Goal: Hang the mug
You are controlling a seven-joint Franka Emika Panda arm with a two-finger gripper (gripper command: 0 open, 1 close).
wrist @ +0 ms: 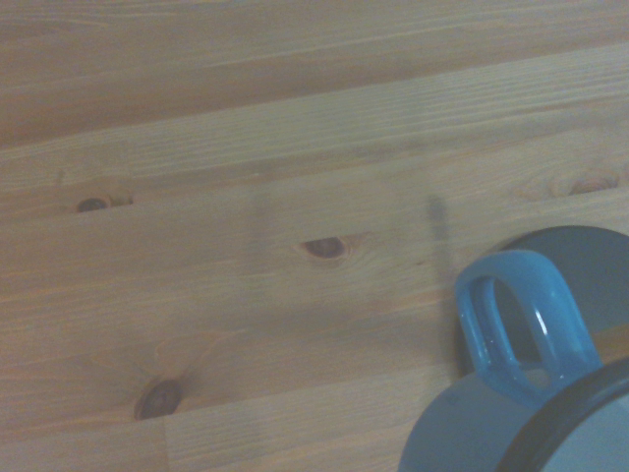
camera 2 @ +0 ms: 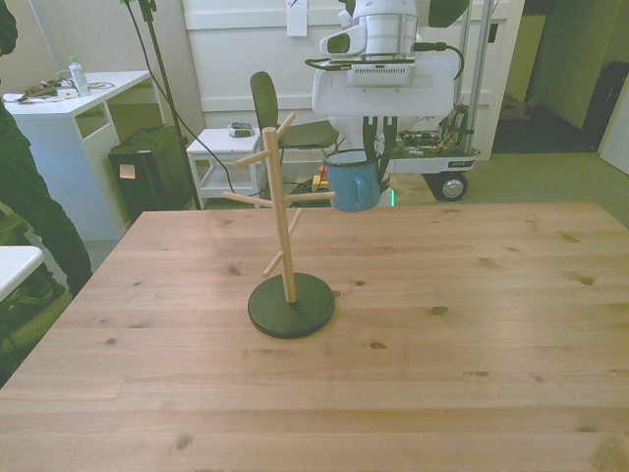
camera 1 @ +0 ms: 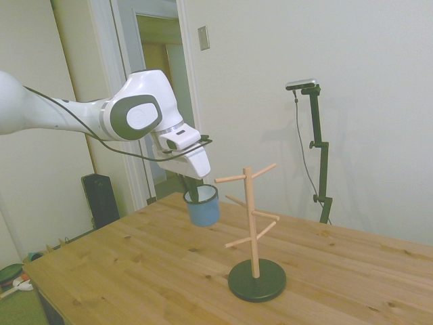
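The tabletop is of light wooden planks with dark knots and a smooth, matt finish. The mug looks like enamelled metal, light blue and a little glossy, and its handle shines in the wrist view. The mug tree has pale bare wooden pegs on a dark matt round base. The arm's shell is glossy white plastic.

pincer gripping mug — aloft, beside wooden rack
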